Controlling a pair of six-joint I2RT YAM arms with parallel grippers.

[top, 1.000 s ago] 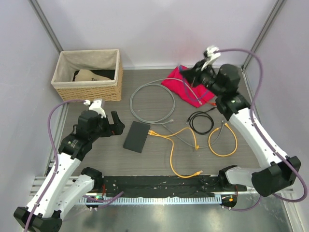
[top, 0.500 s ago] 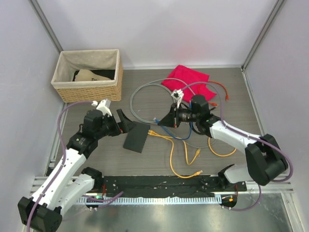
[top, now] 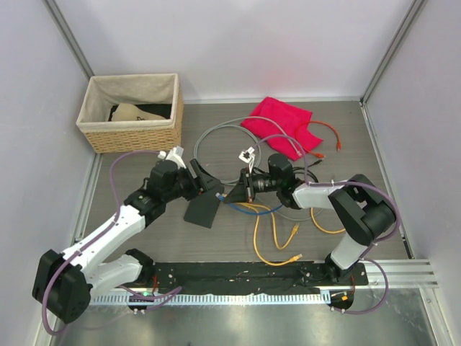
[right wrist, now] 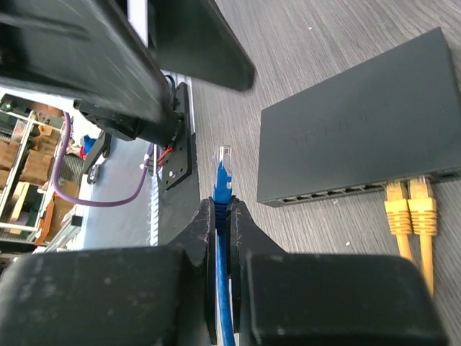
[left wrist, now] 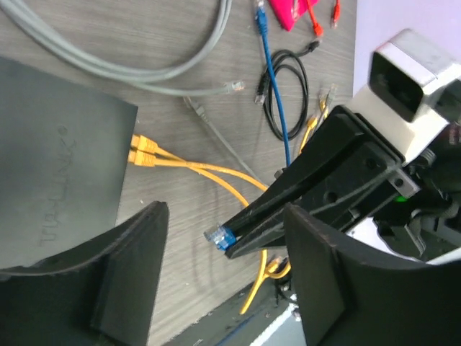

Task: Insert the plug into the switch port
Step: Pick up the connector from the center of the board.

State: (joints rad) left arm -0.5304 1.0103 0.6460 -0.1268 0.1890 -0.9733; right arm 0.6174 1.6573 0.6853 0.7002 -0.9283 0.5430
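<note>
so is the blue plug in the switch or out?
Out. Blue plug is pinched in the right gripper, short of the switch; only two yellow plugs sit in its ports.

The switch [top: 202,211] is a flat, thin, dark grey box lying flat on the table, just at 7 o'clock of centre in the top view. Its socket row faces 3 o'clock, and two yellow plugs [right wrist: 410,209] sit in the sockets at the far end. The plug [right wrist: 223,167], clear-tipped on a blue cable, is pinched in the right gripper [right wrist: 223,205]. It hangs just off the socket edge, pointing toward 10 o'clock, not inserted.
</note>
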